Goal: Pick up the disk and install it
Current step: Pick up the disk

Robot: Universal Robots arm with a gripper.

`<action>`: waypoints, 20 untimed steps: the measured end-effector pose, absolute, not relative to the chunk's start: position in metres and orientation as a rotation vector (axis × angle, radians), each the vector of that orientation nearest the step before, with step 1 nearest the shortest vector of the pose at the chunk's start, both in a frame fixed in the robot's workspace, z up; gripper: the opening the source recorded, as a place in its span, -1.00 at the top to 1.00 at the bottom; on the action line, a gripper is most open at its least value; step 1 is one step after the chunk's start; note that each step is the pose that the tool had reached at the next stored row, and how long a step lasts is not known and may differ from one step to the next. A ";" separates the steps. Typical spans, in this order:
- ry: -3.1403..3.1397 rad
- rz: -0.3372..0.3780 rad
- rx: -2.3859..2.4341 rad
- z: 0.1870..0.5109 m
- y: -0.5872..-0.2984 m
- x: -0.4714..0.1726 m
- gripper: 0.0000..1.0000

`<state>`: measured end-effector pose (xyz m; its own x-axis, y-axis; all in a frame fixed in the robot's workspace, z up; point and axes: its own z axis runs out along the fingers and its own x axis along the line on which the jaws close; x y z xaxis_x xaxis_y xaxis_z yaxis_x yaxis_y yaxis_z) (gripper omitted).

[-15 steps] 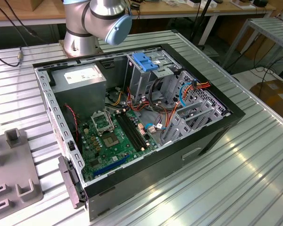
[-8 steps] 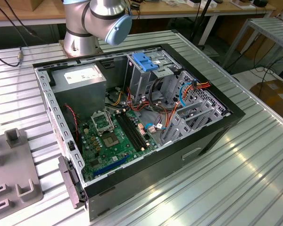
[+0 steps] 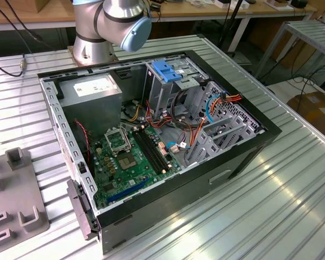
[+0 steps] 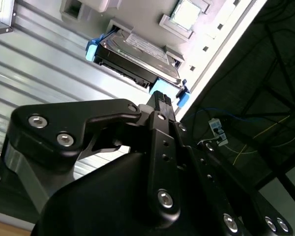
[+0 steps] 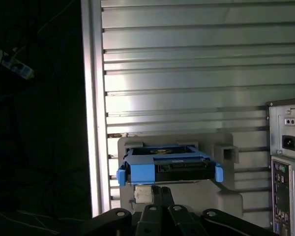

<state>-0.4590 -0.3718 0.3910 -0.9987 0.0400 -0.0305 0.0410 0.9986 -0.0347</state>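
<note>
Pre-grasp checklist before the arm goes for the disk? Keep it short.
1. Disk seated upright in its grey holder: ok.
2. Blue carrier frame fitted on the disk: ok.
3. Gripper roughly lined up with the disk's near edge: ok.
4. Gripper touching the disk: cannot tell.
5. Computer case open for install: ok.
6. Target bay free behind the cables: cannot tell.
</note>
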 end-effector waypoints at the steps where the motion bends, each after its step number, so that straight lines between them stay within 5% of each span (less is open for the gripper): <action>1: 3.111 -0.055 0.041 0.391 -0.372 -0.459 0.80; 20: 3.089 -0.049 -0.336 0.391 -0.372 -0.459 0.80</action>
